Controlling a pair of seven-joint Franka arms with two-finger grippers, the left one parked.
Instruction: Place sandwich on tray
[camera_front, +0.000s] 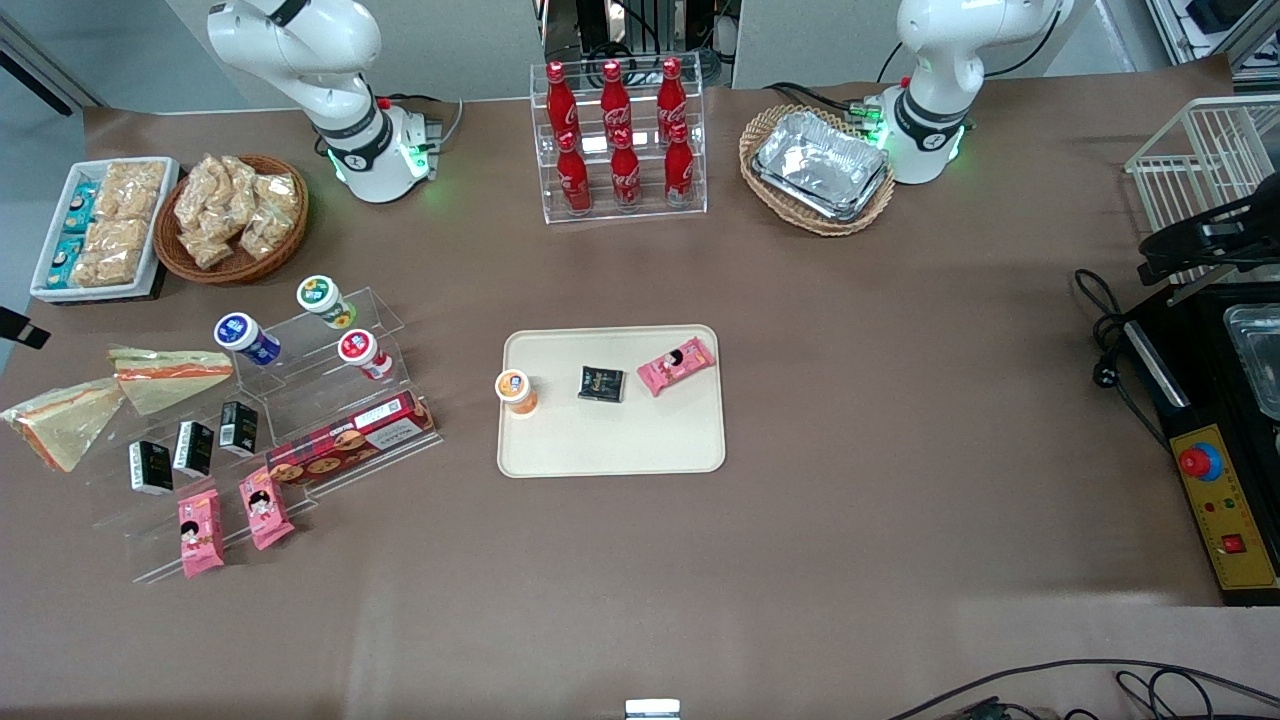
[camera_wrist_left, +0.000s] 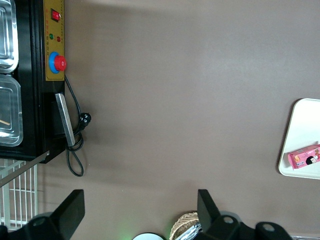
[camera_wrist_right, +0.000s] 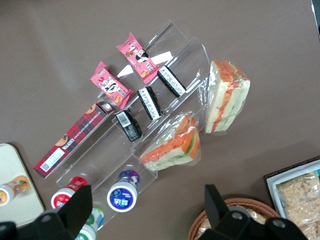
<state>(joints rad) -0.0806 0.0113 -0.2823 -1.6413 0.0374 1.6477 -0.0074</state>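
High above the display, the pincer (camera_wrist_right: 145, 210) hangs wide and empty; the sandwich (camera_wrist_right: 172, 145), probably light, soft and slippery in film, wants a gentle pinch across its thick crust edge.

Even, bright overhead light falls on the brown tabletop (camera_front: 900, 450), leaving soft, faint shadows. Glare whitens the foil trays (camera_front: 822, 165) and acrylic shelf (camera_wrist_right: 170, 55). The end effector (camera_wrist_right: 145, 215) looks dark and blurred.

Pincer (camera_wrist_right: 145, 210) fingertips fully visible in the wrist view; tray (camera_wrist_right: 20, 185) partly cropped.
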